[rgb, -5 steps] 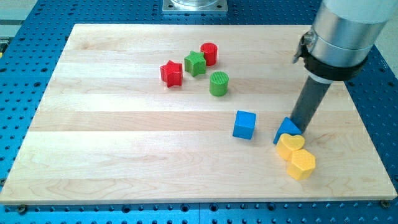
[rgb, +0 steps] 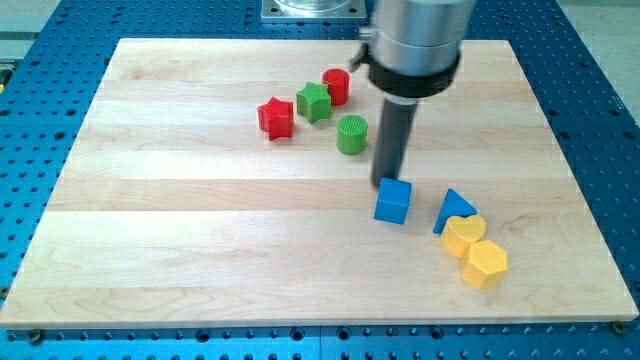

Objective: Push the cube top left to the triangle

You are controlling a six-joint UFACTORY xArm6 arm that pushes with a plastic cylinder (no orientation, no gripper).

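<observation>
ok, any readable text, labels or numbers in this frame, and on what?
None. No text on the board, the blue cube, blue triangle or the other blocks. The arm housing shows no label. My tip sits at the cube's top-left edge.

My tip point(rgb: 383, 184) touches the cube's point(rgb: 393, 201) top-left edge; the triangle point(rgb: 452, 207) lies right.

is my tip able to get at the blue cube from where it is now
Probably yes. My tip sits right at the top-left edge of the blue cube, with nothing between them. The green cylinder stands just up-left, clear of the rod.
</observation>
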